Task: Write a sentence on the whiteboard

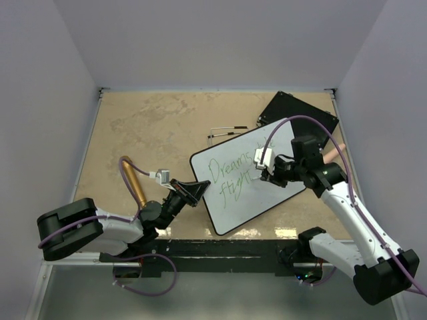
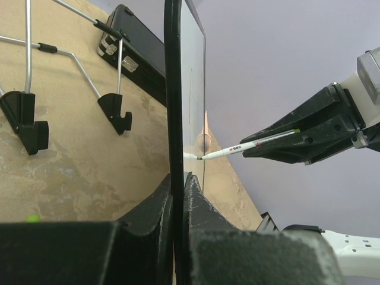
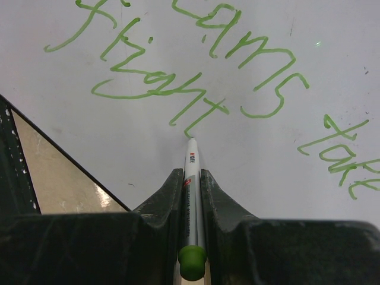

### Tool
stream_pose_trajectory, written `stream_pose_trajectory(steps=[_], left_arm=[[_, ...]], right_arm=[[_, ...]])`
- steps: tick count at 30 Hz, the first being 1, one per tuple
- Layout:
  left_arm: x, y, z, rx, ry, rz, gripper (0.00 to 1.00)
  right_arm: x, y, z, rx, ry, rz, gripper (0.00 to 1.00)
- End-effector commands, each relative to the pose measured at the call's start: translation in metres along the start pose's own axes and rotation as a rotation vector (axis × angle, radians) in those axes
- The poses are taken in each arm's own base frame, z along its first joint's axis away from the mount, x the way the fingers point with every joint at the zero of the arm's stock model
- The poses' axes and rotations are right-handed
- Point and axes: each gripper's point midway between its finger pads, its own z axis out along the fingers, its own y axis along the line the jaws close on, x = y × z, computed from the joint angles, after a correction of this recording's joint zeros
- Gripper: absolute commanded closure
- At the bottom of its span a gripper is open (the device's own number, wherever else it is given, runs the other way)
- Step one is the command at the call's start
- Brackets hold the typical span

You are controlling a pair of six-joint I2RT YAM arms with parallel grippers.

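The whiteboard point(image 1: 235, 203) is held tilted above the table, with green writing point(image 3: 154, 89) reading "Dreams take flight". My left gripper point(image 1: 195, 191) is shut on the board's left edge. In the left wrist view that black-framed edge point(image 2: 172, 89) runs up from between my left gripper's point(image 2: 178, 179) jaws. My right gripper point(image 1: 265, 175) is over the board, shut on a white marker point(image 3: 191, 172) with a green end cap. The marker tip touches the board just below the last stroke of "flight". The marker point(image 2: 249, 145) and right gripper point(image 2: 309, 133) also show in the left wrist view.
A black case point(image 1: 297, 113) lies behind the whiteboard at the back right. Thin metal stand rods point(image 1: 227, 131) with black feet point(image 2: 116, 113) lie on the tan table point(image 1: 147, 127) behind the board. A copper-coloured tube point(image 1: 133, 180) sits by the left arm. Walls enclose three sides.
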Motion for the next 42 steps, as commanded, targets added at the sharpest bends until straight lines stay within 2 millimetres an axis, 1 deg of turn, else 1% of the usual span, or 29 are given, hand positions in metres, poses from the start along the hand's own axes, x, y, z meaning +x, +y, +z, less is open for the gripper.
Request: stream_pose_trajectory(steps=[1,2,5,10,14,21,25,32,42], left_arm=[[0.007,0.005,-0.004,0.021,0.032,0.128,1.0],[0.007,0.004,-0.005,0.023,0.032,0.127,1.0],[0.008,0.005,-0.005,0.021,0.036,0.129,1.0],[0.009,0.006,-0.006,0.023,0.039,0.128,1.0],[0.009,0.005,-0.007,0.029,0.044,0.13,1.0],[0.011,0.005,-0.006,0.028,0.049,0.134,1.0],[0.011,0.005,-0.006,0.031,0.051,0.133,1.0],[0.012,0.005,-0.007,0.032,0.055,0.132,1.0],[0.012,0.005,-0.007,0.031,0.056,0.134,1.0]], right_arm=[[-0.025,-0.005,-0.019,0.04,-0.063,-0.036,1.0],[-0.031,-0.005,-0.022,0.043,-0.078,-0.044,1.0],[-0.039,-0.006,-0.033,0.069,-0.095,-0.056,1.0],[-0.044,-0.007,-0.039,0.101,-0.112,-0.047,1.0],[-0.036,-0.009,-0.037,0.132,-0.105,-0.027,1.0],[-0.029,-0.013,-0.04,0.168,-0.106,-0.012,1.0],[-0.022,-0.02,-0.042,0.202,-0.089,-0.006,1.0],[-0.017,-0.026,-0.045,0.215,-0.082,-0.002,1.0],[-0.013,-0.028,-0.046,0.211,-0.083,0.009,1.0]])
